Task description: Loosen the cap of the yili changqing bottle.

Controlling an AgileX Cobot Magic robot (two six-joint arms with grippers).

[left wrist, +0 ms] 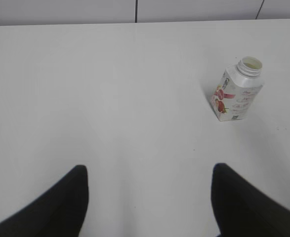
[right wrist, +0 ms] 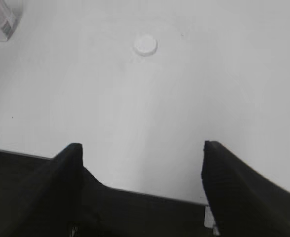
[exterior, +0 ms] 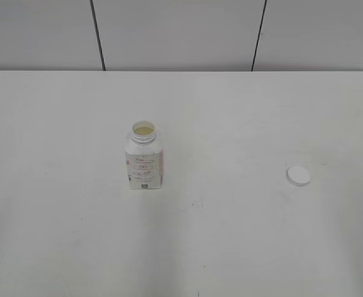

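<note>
1. Left gripper (left wrist: 147,202): in the left wrist view its two dark fingers (left wrist: 56,207) rise from the lower edge, spread wide, with bare table between them. They hold nothing and touch nothing.
2. Right gripper (right wrist: 142,185): in the right wrist view its two dark fingers (right wrist: 243,192) are likewise spread wide and empty. They hang above the near edge of the table (right wrist: 194,108), where a dark band shows below the white top.
3. Neither arm appears in the exterior view.
4. Yili changqing bottle (exterior: 144,158): a small squarish white bottle with reddish-pink print on its label. It stands upright on the table, left of centre in the exterior view. Its wide round neck is open and pale contents show inside. In the left wrist view it (left wrist: 237,90) lies ahead and to the right of the fingers, well apart from them. In the right wrist view only a corner of it (right wrist: 1,19) enters at the upper left.
5. Cap (exterior: 298,176): a small round white disc lying flat on the table, off the bottle and well apart from it, to the right in the exterior view. In the right wrist view it (right wrist: 145,45) lies ahead of the gripper, not touched.
6. Surface: a plain white tabletop with a few faint specks.
7. Room: a pale wall (exterior: 181,34) behind the table, divided by thin dark vertical seams (exterior: 98,34).
</note>
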